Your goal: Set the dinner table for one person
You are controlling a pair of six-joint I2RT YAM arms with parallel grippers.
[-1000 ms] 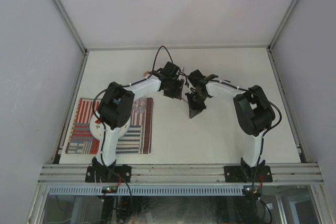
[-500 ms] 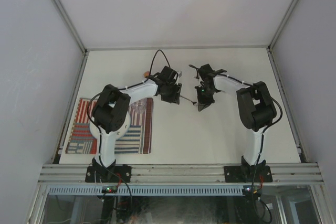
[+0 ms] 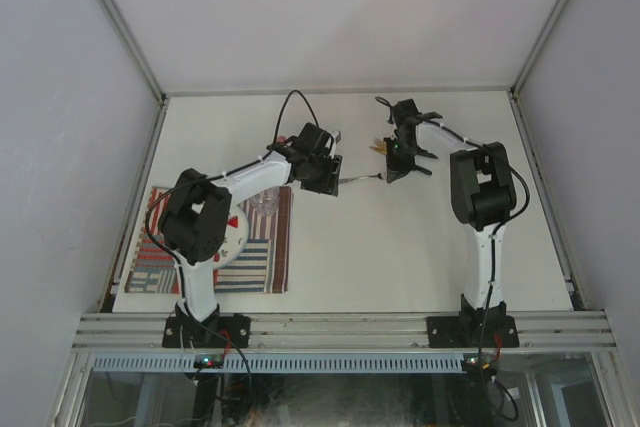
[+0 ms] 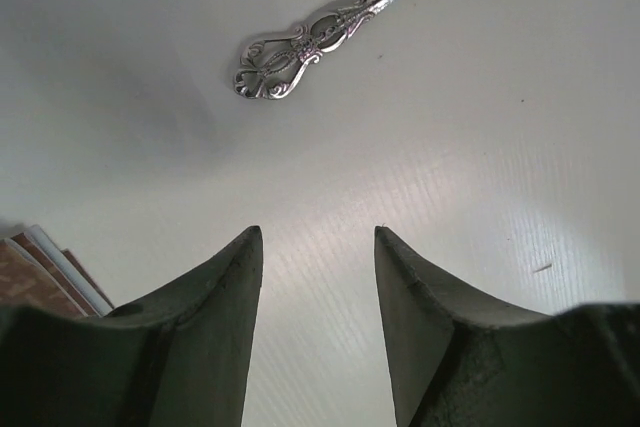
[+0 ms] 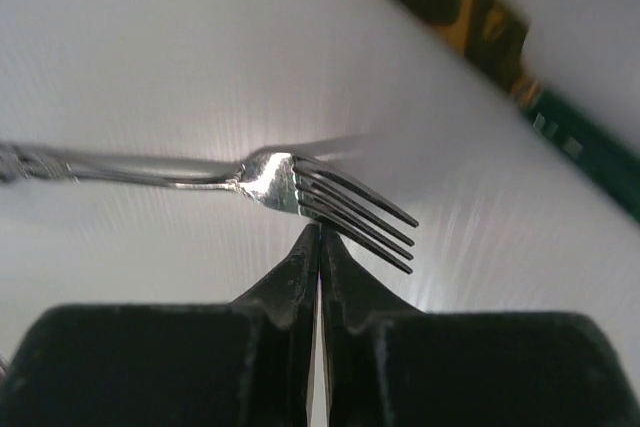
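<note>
Worktop (image 3: 420,247): off-white, rail-edged, spans cell floor, carries everything.
Near left: striped placemat (image 3: 268,262); plate (image 3: 232,239) on it, partly hidden.
Mid-worktop: left jaws partly open, empty, over bare surface; fork (image 4: 290,52) handle just ahead.
Fork lies flat on worktop.
Farther: right jaws fully closed, empty, tips just beside tines; contact unclear.

A silver fork (image 3: 362,178) lies flat around the middle of the scene, its scrolled handle (image 4: 290,52) to the left and its tines (image 5: 350,217) to the right. At the near left lies a red, white and blue striped placemat (image 3: 150,267). It carries a partly hidden white plate (image 3: 236,232) and, at its far right corner, a clear glass (image 3: 265,202).
</note>
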